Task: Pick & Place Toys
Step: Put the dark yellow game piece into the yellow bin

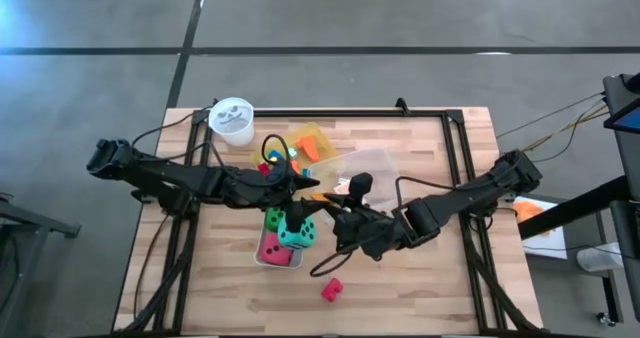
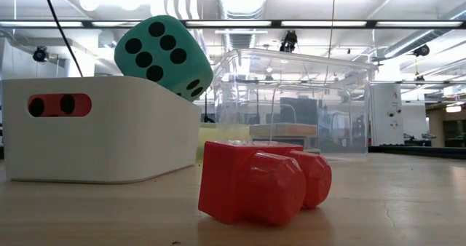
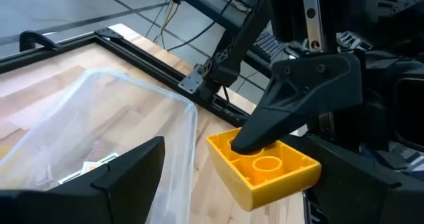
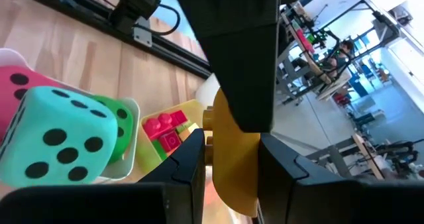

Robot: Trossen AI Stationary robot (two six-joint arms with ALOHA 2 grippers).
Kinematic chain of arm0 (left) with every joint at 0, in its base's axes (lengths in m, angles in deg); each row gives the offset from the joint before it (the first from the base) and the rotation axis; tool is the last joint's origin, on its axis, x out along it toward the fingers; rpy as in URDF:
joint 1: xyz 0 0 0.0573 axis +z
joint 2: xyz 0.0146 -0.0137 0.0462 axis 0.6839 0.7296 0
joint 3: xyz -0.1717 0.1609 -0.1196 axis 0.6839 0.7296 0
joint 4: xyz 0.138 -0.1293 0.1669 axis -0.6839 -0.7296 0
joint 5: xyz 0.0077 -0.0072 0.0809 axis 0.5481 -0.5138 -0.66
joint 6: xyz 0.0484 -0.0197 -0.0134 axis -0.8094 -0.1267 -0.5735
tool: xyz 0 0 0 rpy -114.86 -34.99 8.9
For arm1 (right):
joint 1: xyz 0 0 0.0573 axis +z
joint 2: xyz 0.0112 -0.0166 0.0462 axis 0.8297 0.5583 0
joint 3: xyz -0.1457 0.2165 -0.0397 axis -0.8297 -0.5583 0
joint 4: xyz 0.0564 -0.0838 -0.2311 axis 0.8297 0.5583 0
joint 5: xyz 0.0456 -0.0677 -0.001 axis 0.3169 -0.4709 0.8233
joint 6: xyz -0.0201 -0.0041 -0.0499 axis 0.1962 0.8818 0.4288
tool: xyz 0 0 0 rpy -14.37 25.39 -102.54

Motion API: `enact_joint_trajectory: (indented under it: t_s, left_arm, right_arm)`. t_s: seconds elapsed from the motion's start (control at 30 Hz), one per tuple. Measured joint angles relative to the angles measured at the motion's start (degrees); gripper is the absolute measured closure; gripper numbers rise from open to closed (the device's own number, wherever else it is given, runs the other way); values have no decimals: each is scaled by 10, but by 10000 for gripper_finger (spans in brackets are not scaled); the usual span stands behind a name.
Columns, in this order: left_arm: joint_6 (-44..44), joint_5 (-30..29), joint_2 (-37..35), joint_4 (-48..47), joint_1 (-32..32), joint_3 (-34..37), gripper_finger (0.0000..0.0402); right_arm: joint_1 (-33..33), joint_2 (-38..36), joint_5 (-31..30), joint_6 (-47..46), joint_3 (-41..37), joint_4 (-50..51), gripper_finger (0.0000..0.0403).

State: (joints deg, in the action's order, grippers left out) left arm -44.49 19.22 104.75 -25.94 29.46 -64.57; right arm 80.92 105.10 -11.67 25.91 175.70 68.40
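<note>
My right gripper is shut on a yellow studded block in the air at mid table. My left gripper is open, and its fingers stand on either side of that block without clearly touching it. A teal die, a green die and a pink die sit in a white bin; the teal one lies on top. A red block lies on the table near the front edge. My right gripper pinches the yellow block between its two fingers. One finger lies on the block's hollow underside; the other is hidden behind the block. The fingers come roughly level from the table's right. The block is lifted clear of the table, beside the clear box.
A clear plastic box stands just behind the grippers, with a yellow tray of small blocks to its left and a white cup at the far left. A dark frame borders the wooden table.
</note>
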Motion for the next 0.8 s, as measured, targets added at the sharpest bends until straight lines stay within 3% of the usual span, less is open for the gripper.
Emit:
enact_joint_trajectory:
  t_s: [0.5,0.8]
  left_arm:
    - [-12,17,0,-8,4,0,66]
    - [-12,20,0,-6,7,0,191]
  right_arm:
    - [-12,0,3,29,0,-32,318]
    - [-13,1,21,32,0,-38,318]
